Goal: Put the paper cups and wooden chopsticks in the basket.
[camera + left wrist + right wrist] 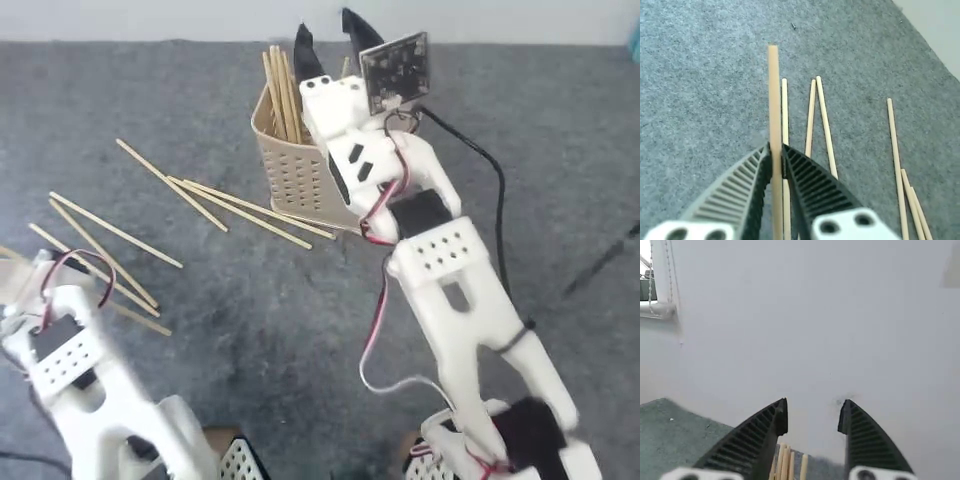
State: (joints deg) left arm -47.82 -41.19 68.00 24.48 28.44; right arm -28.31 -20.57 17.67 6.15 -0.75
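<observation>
L gripper is pinched tight on one chopstick; the stick points straight out past its tips. It's well apart from the basket. R gripper hangs over the basket, spread apart, w/ nothing in it.

Carpeted room, office or home unclear; grey carpet, white wall, corded window

The right gripper, jaws spread, faces a white wall, wooden chopsticks ending between them
</observation>
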